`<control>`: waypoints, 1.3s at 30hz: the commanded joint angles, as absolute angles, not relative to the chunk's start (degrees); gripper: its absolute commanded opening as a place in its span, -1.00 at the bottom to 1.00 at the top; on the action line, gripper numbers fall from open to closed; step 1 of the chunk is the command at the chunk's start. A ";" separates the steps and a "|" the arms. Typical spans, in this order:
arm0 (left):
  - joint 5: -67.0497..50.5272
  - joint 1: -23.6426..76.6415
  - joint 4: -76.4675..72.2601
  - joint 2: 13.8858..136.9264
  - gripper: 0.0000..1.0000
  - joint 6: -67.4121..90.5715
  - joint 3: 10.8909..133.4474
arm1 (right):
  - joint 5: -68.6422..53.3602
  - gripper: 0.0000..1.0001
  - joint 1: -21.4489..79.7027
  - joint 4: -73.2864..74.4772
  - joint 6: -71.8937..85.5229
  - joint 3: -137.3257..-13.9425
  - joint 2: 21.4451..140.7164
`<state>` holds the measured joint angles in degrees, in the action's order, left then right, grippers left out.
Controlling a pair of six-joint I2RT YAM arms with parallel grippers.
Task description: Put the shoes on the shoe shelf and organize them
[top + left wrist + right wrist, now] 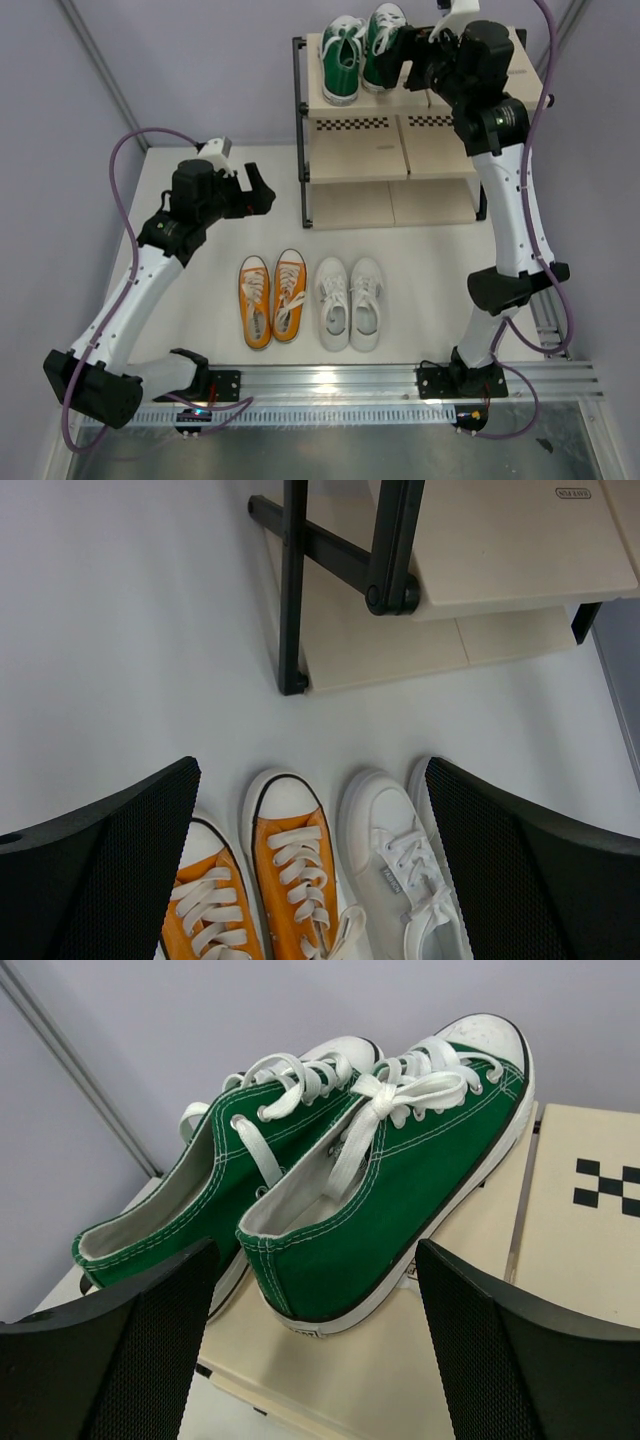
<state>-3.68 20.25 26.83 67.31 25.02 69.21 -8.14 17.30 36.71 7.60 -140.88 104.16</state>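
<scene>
Obs., right jaws: spread wide, gripping nothing. In the wrist view both black fingers (120, 1360) stand apart from the green sneakers (380, 1190), one to either side of the heels. The green sneakers sit as a pair on the top board (580, 1260) of the shoe shelf (360, 150), on its left half. They press side by side, heels toward the arms and toes toward the back wall. The right arm partly hides the right-hand shoe from above.

Obs., left jaws: spread wide, empty, hanging above the table (420, 250), left of the shelf's front corner. Their wrist camera looks down past both fingers (100, 870) at four toe caps.

The orange sneakers (272, 298) lie on the table in front of the shelf, toes toward it. The white sneakers (350, 303) lie just beside them on the right, parallel, with a narrow gap between the pairs.
</scene>
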 commanded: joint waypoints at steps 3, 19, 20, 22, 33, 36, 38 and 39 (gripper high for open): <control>-3.08 20.39 25.31 65.22 0.98 23.82 69.61 | -3.17 0.68 18.98 36.21 4.49 -140.19 105.03; -0.70 20.39 27.51 61.09 0.99 21.10 67.50 | 6.59 -0.19 21.45 32.26 2.02 -141.15 110.48; -0.53 20.39 27.42 60.82 0.98 21.18 67.15 | 6.59 -0.37 21.45 32.26 1.85 -141.07 109.78; -0.70 20.39 26.55 59.94 0.99 21.44 66.45 | 6.50 -0.56 21.53 32.17 1.67 -141.06 108.90; -2.28 20.39 26.19 59.33 0.98 22.41 66.80 | 6.68 -0.89 22.85 34.98 0.35 -141.06 102.40; -2.55 20.39 26.10 58.97 0.98 23.02 66.80 | 6.50 -0.92 23.73 35.33 0.35 -140.98 101.25; -2.81 20.39 25.93 58.80 0.98 23.55 66.71 | 6.07 -0.92 24.34 35.86 0.35 -140.89 100.29; -2.81 20.39 25.93 58.80 0.98 23.55 66.71 | 5.98 -0.92 24.35 35.86 0.44 -140.71 99.94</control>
<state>-1.76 20.25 27.49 60.20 22.57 66.28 4.93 23.33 37.21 1.54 -140.20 105.58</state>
